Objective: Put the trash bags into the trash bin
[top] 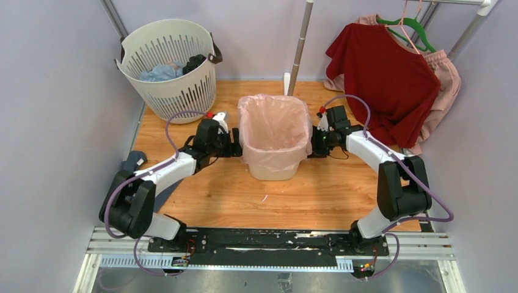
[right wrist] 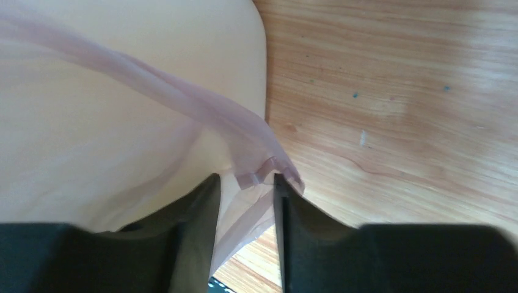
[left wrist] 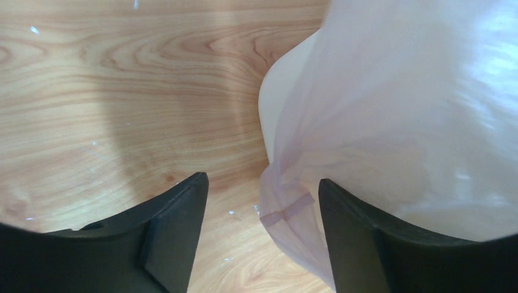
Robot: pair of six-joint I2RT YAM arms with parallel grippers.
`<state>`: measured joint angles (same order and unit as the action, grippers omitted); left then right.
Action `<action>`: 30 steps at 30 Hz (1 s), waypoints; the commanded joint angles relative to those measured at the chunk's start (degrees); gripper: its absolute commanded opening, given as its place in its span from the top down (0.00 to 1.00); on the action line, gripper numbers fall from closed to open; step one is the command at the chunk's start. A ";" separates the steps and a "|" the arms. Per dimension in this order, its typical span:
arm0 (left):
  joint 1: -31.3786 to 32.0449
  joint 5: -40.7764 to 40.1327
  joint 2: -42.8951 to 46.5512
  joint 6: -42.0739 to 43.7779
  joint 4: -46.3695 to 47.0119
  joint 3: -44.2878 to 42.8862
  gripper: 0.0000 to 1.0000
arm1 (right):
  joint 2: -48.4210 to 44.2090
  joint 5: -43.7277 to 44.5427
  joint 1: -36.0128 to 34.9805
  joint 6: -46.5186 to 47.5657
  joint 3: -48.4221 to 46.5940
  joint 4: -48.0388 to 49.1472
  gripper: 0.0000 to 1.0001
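Observation:
The cream-beige trash bin (top: pixel 275 172) stands upright mid-floor. The pale-pink trash bag (top: pixel 273 122) lines it, its top folded out over the rim. My left gripper (top: pixel 237 148) is against the bin's left side. In the left wrist view it (left wrist: pixel 261 180) is wide open, and the bag's hanging edge (left wrist: pixel 397 122) lies next to the right finger in front of the bin wall (left wrist: pixel 275 97). My right gripper (top: pixel 313 144) is at the bin's right side. In the right wrist view it (right wrist: pixel 245 178) is narrowly open, with the bag's edge (right wrist: pixel 122 159) between the fingers, beside the bin wall (right wrist: pixel 201 55).
A round white slotted basket (top: pixel 168 67) holding blue-grey cloth stands back left. A red shirt (top: pixel 385 79) and a pink garment (top: pixel 446 79) hang on a rack back right. A pole (top: pixel 299 49) stands just behind the bin. Walls close both sides.

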<state>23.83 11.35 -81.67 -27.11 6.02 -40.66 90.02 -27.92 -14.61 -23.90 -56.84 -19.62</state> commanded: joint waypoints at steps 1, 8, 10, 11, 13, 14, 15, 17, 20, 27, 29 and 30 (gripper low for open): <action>0.42 -3.81 5.49 3.18 -8.88 -4.43 0.16 | -5.00 3.43 -0.71 1.55 -4.17 -5.54 0.49; 0.34 -11.02 13.28 6.39 -22.25 -10.88 0.00 | -9.32 7.35 -0.59 3.20 -9.50 -11.22 0.19; 0.26 -12.41 15.37 7.06 -25.56 -12.64 0.00 | -10.42 8.71 -0.60 3.53 -10.76 -12.71 0.16; 0.25 -13.13 15.96 7.45 -26.56 -13.25 0.00 | -10.96 9.28 -0.57 3.65 -11.13 -13.13 0.16; 0.12 -14.04 17.45 7.92 -28.24 -14.27 0.00 | -11.89 10.47 -0.44 3.90 -11.68 -13.67 0.15; -0.07 -14.29 18.17 8.07 -28.92 -14.72 0.00 | -12.30 11.12 -0.40 3.83 -11.69 -13.69 0.15; -0.29 -14.27 18.36 8.20 -29.48 -15.17 0.00 | -12.54 11.66 -0.35 3.96 -11.78 -13.69 0.14; -0.60 -14.12 18.78 8.23 -30.95 -16.30 0.00 | -13.18 12.31 -0.20 4.31 -12.24 -14.11 0.28; -0.63 -13.11 20.30 7.97 -31.42 -17.84 0.00 | -14.90 14.04 -0.24 5.29 -14.12 -15.76 0.92; -0.63 -5.29 19.03 9.23 -34.80 -28.92 0.00 | -18.81 16.27 -0.47 10.28 -24.02 -21.43 1.00; -0.63 -3.30 18.55 9.56 -34.92 -31.50 0.00 | -19.54 13.31 -0.67 10.33 -25.40 -20.46 1.00; -0.63 -2.53 18.20 9.69 -34.82 -32.56 0.00 | -20.04 11.15 -0.87 10.21 -26.07 -19.09 0.99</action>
<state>23.38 3.66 -62.67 -19.09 -27.53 -68.97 72.36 -12.64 -14.61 -16.01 -79.81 -38.13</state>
